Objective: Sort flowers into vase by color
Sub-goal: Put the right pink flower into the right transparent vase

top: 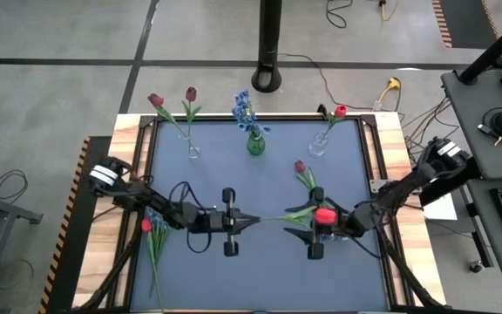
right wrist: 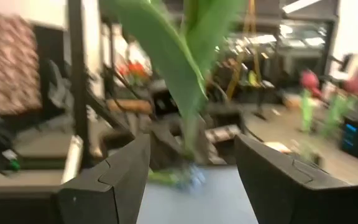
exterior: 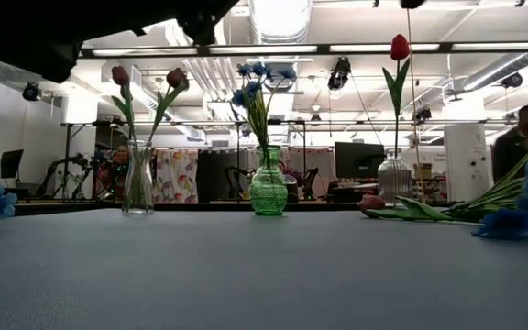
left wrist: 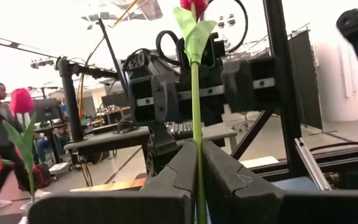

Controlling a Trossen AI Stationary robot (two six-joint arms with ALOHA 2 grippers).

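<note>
Over the middle of the dark tabletop [top: 260,279], the 2 arms meet around 1 bright red tulip [top: 324,215]. The left gripper [top: 249,221] is closed on the tulip's green stem [left wrist: 197,124], which runs up between its fingers in the left wrist view. The right gripper [top: 310,218] sits at the blossom end with its fingers partly open, a leaf [right wrist: 166,50] between them.

Along the far edge stand 3 vases: a clear vase [top: 193,150] with 2 maroon tulips [top: 190,94], a green vase [top: 255,143] with blue blossoms [top: 244,108], and a second clear vase [top: 318,144] with 1 red tulip [top: 340,111]. Another maroon tulip [top: 301,167] lies on the tabletop near the right gripper. More flowers [top: 153,240] lie beside the left arm.
</note>
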